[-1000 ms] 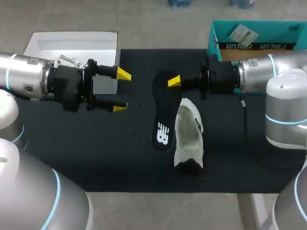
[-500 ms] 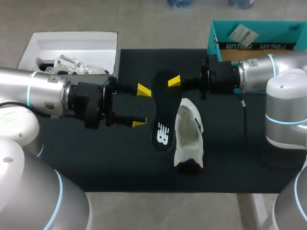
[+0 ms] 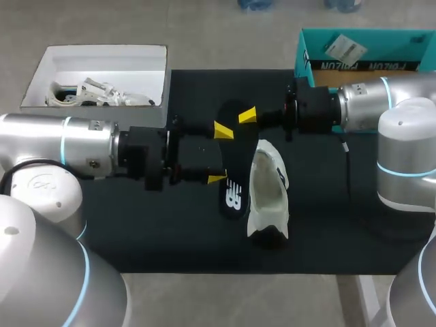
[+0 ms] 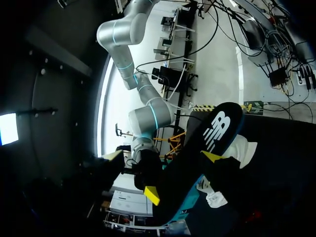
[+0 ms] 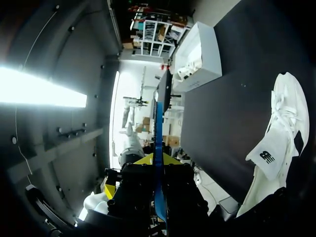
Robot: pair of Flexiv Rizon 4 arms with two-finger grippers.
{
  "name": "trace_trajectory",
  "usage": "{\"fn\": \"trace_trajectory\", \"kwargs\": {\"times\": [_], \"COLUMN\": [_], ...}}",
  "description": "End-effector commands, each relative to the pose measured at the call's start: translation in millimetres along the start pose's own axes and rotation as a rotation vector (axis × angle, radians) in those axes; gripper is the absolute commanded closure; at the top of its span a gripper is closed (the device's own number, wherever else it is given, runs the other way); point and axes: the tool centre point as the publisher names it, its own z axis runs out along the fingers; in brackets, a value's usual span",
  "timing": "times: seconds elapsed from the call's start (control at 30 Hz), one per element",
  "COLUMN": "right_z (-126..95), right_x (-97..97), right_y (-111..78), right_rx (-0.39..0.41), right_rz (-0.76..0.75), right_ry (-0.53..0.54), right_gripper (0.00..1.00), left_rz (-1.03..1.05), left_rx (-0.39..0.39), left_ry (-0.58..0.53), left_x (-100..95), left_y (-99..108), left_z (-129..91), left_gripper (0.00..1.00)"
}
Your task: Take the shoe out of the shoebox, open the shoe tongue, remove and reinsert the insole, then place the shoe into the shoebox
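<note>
The right tool (image 5: 157, 163) is clamped on a thin dark insole with a blue edge (image 5: 158, 123), seen edge-on and running straight out ahead between the yellow tips. Beside the tool, a white lace-up sneaker (image 5: 285, 121) lies on the dark tabletop (image 5: 232, 89), its tongue pulled out. Farther ahead sits an open white rectangular box (image 5: 200, 64) with pale crumpled contents inside

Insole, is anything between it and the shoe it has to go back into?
Nothing visible. The insole, pinched by the right gripper, is right beside the white shoe; the open left gripper is at its other edge.
</note>
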Motion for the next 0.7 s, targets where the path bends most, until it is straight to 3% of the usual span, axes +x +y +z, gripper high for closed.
{"fn": "trace_trajectory", "kwargs": {"times": [0.03, 0.4, 0.7], "right_z": [2, 2, 2], "right_x": [-0.5, -0.5, -0.5], "right_y": [0.3, 0.3, 0.3], "right_rx": [-0.001, -0.001, -0.001], "right_rz": [0.000, 0.000, 0.000], "right_ry": [0.000, 0.000, 0.000], "right_gripper": [1.00, 1.00, 1.00], "left_rz": [0.012, 0.087, 0.135], "left_rx": [-0.009, -0.059, -0.024], "left_ry": [0.007, 0.047, 0.035], "left_x": [-1.1, -10.5, -1.5], "left_y": [4, 25, 46], "left_z": [-2, -36, -27], "left_gripper": [0.00, 0.00, 0.00]}}
